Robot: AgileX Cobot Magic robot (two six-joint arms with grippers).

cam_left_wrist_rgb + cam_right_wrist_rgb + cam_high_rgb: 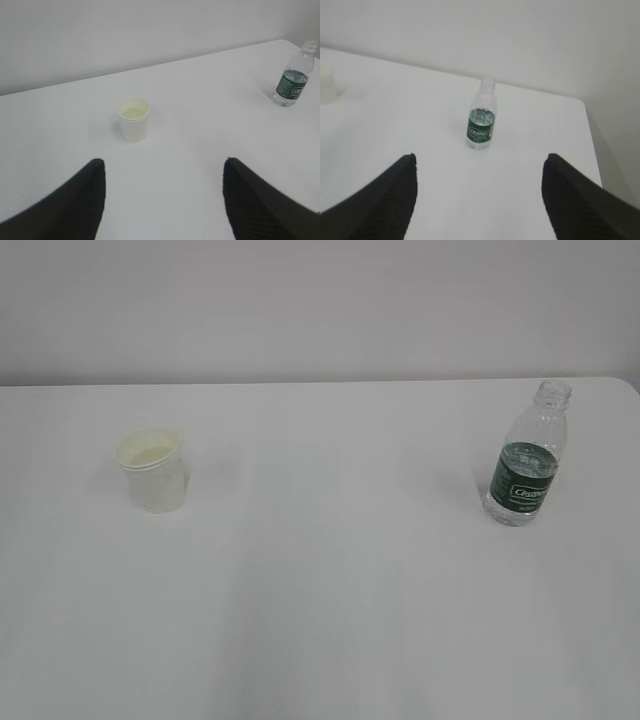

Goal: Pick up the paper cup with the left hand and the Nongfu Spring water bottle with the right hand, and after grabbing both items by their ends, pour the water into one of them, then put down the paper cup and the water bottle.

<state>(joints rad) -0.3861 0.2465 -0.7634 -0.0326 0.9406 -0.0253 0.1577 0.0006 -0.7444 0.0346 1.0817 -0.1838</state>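
A white table (320, 620) is sitting against a bare wall, the paper cup (153, 470) standing toward its left edge, the water bottle (527, 458) near its right edge; the left gripper (162, 175) and the right gripper (479, 172) are hovering spread and empty, nothing yet lifted or poured.

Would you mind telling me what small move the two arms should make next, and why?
Probably each arm should advance toward its object. The paper cup stands upright and untouched ahead of the open left gripper, and the Nongfu Spring water bottle stands upright, uncapped, ahead of the open right gripper. Neither is within the jaws yet.
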